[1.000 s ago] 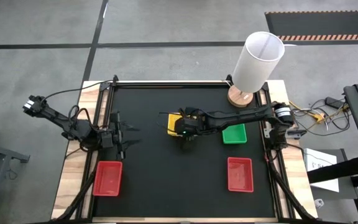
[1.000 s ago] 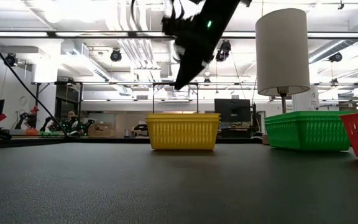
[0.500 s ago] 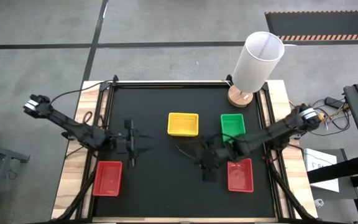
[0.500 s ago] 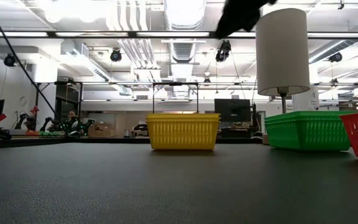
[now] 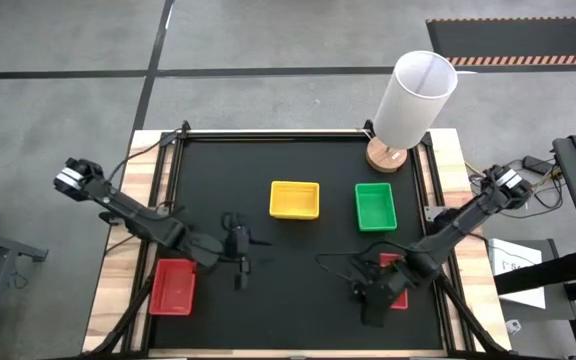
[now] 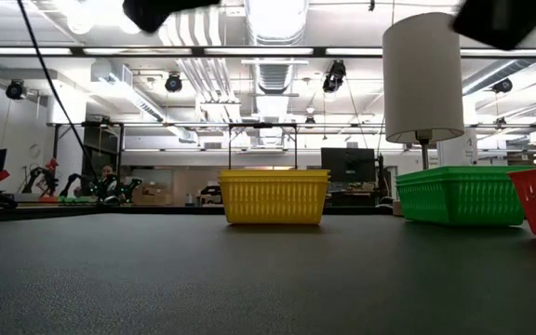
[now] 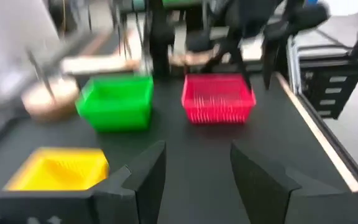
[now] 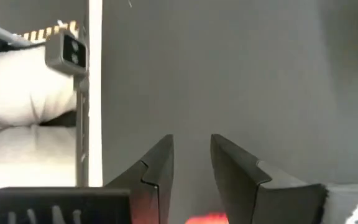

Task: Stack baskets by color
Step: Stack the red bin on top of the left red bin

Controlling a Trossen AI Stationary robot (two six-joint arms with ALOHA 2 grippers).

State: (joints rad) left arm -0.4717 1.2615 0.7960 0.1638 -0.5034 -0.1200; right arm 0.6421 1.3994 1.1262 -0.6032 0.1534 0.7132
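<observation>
On the black mat a yellow basket (image 5: 295, 199) and a green basket (image 5: 375, 206) rest on their bases side by side toward the far edge. One red basket (image 5: 173, 286) sits near the left edge. Another red basket (image 5: 396, 268) sits near right, partly under my right arm. My left gripper (image 5: 243, 258) hovers open over bare mat left of centre, and its wrist view looks at the yellow (image 7: 58, 169), green (image 7: 117, 102) and red (image 7: 218, 98) baskets. My right gripper (image 5: 366, 305) hangs at the right red basket's near-left corner, its fingers (image 8: 160, 163) a little apart with nothing between the tips.
A tall white cylinder on a wooden base (image 5: 413, 100) stands at the table's far right corner, behind the green basket. Bare mat lies between the two red baskets and along the near edge. A loose cable (image 5: 330, 260) loops beside my right gripper.
My right gripper has swung from over the yellow basket toward the table's near right, ending beside the right red basket. My left gripper has moved from the left edge toward the table's middle and near edge, rolling as it went. The baskets have stayed where they were.
</observation>
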